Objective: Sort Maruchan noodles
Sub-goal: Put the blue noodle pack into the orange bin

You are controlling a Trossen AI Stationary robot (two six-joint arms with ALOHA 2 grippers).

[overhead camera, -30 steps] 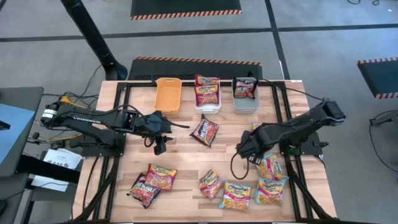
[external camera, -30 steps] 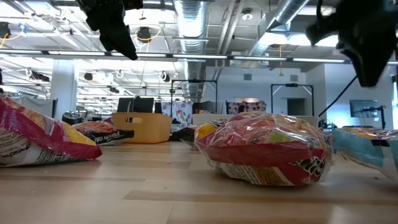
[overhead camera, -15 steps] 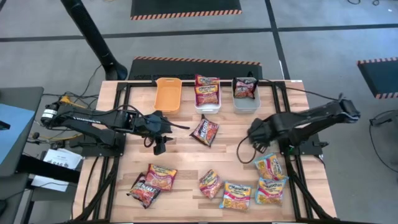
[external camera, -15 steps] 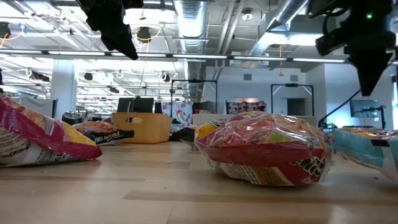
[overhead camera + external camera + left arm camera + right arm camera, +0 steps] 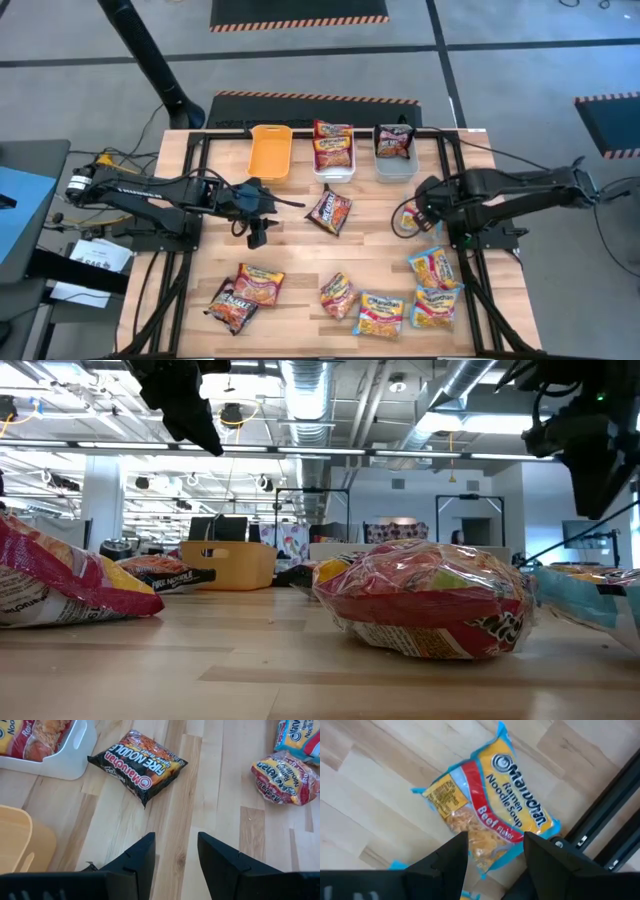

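Maruchan noodle packets lie flat on the wooden table. A dark packet (image 5: 329,208) (image 5: 140,767) lies at the middle, ahead of my left gripper (image 5: 256,234) (image 5: 175,855), which hangs open and empty above the boards. My right gripper (image 5: 418,207) (image 5: 495,855) hovers open over a yellow-and-blue packet (image 5: 495,815) (image 5: 406,216) near the right rail, not touching it. Several more packets lie along the near edge, among them a red-orange one (image 5: 260,284) (image 5: 425,600), a dark one (image 5: 232,305) and a yellow one (image 5: 378,313).
At the far edge stand an orange bin (image 5: 270,152), a white bin (image 5: 334,168) with red-orange packets and a grey bin (image 5: 396,168) with a dark packet. Black frame rails (image 5: 455,180) run along the table's sides. The dark packet at the middle lies between the two grippers.
My right gripper has drawn back from the table's middle toward the right edge and a little toward the far edge, turning as it went. It now hangs over the yellow-and-blue packet. No packet has moved.
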